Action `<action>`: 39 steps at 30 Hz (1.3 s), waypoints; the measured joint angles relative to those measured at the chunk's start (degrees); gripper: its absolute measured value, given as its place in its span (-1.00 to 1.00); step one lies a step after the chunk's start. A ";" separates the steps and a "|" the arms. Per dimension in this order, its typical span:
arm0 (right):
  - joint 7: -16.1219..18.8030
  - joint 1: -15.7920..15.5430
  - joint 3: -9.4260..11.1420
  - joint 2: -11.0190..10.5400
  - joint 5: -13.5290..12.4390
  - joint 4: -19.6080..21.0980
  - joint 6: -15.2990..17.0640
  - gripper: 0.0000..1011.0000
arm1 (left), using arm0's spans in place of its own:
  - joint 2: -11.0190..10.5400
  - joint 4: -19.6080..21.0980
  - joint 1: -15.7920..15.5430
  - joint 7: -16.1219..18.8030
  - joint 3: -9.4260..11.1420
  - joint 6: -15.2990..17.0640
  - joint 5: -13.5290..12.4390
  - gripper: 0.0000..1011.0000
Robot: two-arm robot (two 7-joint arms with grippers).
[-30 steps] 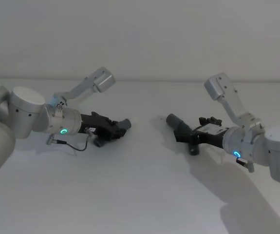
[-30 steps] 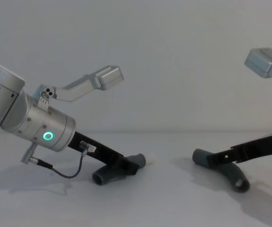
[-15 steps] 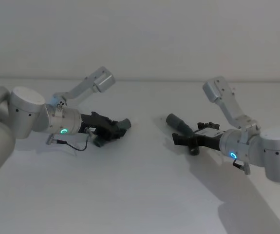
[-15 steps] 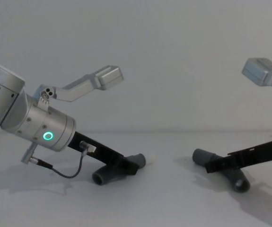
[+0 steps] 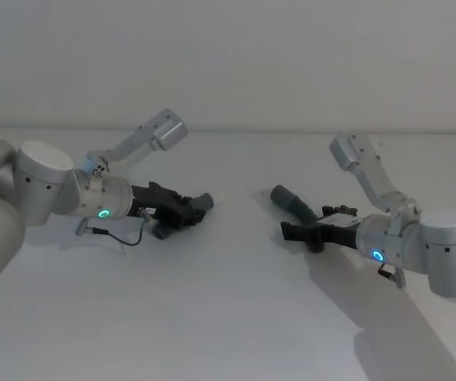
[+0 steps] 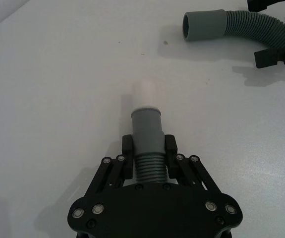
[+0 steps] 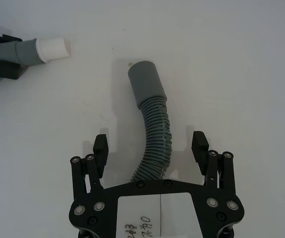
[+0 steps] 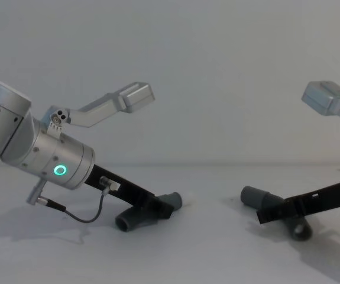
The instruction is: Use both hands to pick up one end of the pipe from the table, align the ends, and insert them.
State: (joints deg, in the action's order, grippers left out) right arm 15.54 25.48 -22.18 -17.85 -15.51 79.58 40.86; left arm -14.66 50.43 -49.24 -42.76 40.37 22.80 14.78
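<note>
My right gripper (image 5: 291,232) has come down towards the table (image 5: 228,317) since a second ago. It was higher above the right hose piece (image 5: 291,200) then, and now sits low around the ribbed length. My left arm has not shifted.

My left gripper (image 6: 148,148) is closed on the left hose piece (image 6: 147,166), its fingers (image 6: 127,148) pressing the smooth grey cuff (image 6: 146,126). The whitish tip (image 6: 144,92) sticks out beyond the cuff, pointing across towards the other piece. From the chest, this piece (image 8: 140,218) slopes, with its dark open mouth low at the table and the cuffed end higher. A thin black cable (image 8: 84,216) loops beneath my left wrist.

My right gripper (image 7: 150,144) is wide open and holds nothing. Its two fingers (image 7: 100,148) stand either side of the ribbed middle of the right hose piece (image 7: 154,134), with a clear gap on both sides. That piece lies on the table, curving away from my palm, and its grey cuff (image 7: 144,82) forms the far end. The cuff's mouth faces roughly towards my left side. The two cuffed ends are well apart, with bare table between them.
</note>
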 joint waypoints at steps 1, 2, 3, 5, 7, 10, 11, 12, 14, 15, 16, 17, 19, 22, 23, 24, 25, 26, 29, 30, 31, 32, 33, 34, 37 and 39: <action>0.00 0.00 0.01 0.03 0.04 -0.04 0.09 0.98 | 0.00 0.00 0.00 0.00 0.00 0.00 0.00 -0.28; 0.00 0.01 0.04 0.08 0.11 -0.11 0.24 0.98 | 0.00 0.00 0.00 0.00 0.00 0.00 0.00 -0.28; 0.00 0.01 0.06 0.11 0.14 -0.15 0.29 0.98 | 0.00 0.00 0.00 0.00 0.00 0.00 0.00 -0.28; 0.01 0.02 0.08 0.14 0.20 -0.19 0.43 0.98 | 0.00 0.00 0.00 0.00 0.00 0.00 0.00 -0.28; 0.03 0.03 0.09 0.19 0.30 -0.26 0.65 0.98 | 0.00 0.00 0.00 0.00 0.00 0.00 0.00 -0.28; 0.15 0.05 0.11 0.23 0.46 -0.35 0.78 0.98 | 0.00 0.00 0.00 0.00 0.00 0.00 0.00 -0.28; 0.18 0.05 0.11 0.24 0.51 -0.36 0.81 0.98 | 0.00 0.00 0.00 0.00 0.00 0.00 0.00 -0.28; 0.21 0.06 0.12 0.24 0.55 -0.37 0.84 0.98 | 0.00 0.00 0.00 0.00 0.00 0.00 0.00 -0.28; 0.28 0.07 0.14 0.26 0.62 -0.42 0.88 0.98 | 0.00 0.00 0.00 0.00 0.00 0.00 0.00 -0.28; 0.30 0.07 0.15 0.26 0.64 -0.43 0.91 0.98 | 0.00 0.00 0.00 0.00 0.00 0.00 0.00 -0.28; 0.33 0.08 0.15 0.27 0.68 -0.44 0.97 0.98 | 0.00 0.00 0.00 0.00 0.00 0.00 0.00 -0.28; 0.33 0.08 0.16 0.27 0.70 -0.45 0.98 0.97 | 0.00 0.00 0.00 0.00 0.00 0.00 0.00 -0.28; 0.34 0.08 0.18 0.27 0.78 -0.47 1.01 0.88 | 0.00 0.00 0.00 0.00 0.00 0.00 0.00 -0.28; 0.36 0.08 0.19 0.27 0.87 -0.50 1.04 0.73 | 0.00 0.00 0.00 0.00 0.00 0.00 -0.01 -0.28; 0.36 0.08 0.19 0.27 0.87 -0.51 1.05 0.70 | 0.00 0.00 0.00 0.00 0.00 0.00 -0.01 -0.28; 0.38 0.08 0.19 0.27 0.90 -0.51 1.06 0.64 | 0.00 0.00 0.00 0.00 0.00 0.00 0.00 -0.28; 0.38 0.08 0.19 0.27 0.91 -0.51 1.06 0.58 | 0.00 0.00 0.00 0.00 0.00 0.00 0.00 -0.28; 0.39 0.08 0.20 0.27 0.92 -0.51 1.07 0.58 | 0.00 0.00 0.00 0.00 0.01 0.00 0.00 -0.28; 0.43 0.08 0.20 0.28 0.94 -0.53 1.10 0.45 | 0.00 0.00 0.00 0.00 0.00 0.00 0.00 -0.28; 0.45 0.08 0.20 0.29 0.94 -0.54 1.11 0.42 | 0.00 0.00 0.00 0.00 0.00 0.00 0.00 -0.28; 0.46 0.08 0.20 0.29 0.96 -0.54 1.12 0.41 | 0.00 0.00 0.00 0.00 0.01 0.00 0.00 -0.28; 0.48 0.08 0.20 0.30 0.96 -0.55 1.13 0.41 | 0.00 0.00 0.00 0.00 0.01 0.00 0.00 -0.28; 0.50 0.08 0.20 0.30 0.97 -0.55 1.14 0.39 | 0.00 0.00 0.00 0.00 0.00 0.01 0.00 -0.28; 0.51 0.08 0.21 0.32 0.98 -0.56 1.16 0.37 | 0.00 0.00 0.00 0.00 0.00 0.00 0.00 -0.28; 0.53 0.07 0.23 0.33 1.00 -0.56 1.18 0.34 | 0.00 0.00 0.00 0.00 0.01 0.01 0.00 -0.28; 0.54 0.07 0.23 0.34 1.02 -0.57 1.20 0.31 | 0.00 0.00 0.00 0.00 0.00 0.01 0.00 -0.28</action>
State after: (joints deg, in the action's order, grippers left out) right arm 16.08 25.55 -21.95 -17.51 -14.49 79.01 42.07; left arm -14.66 50.43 -49.24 -42.76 40.37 22.81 14.78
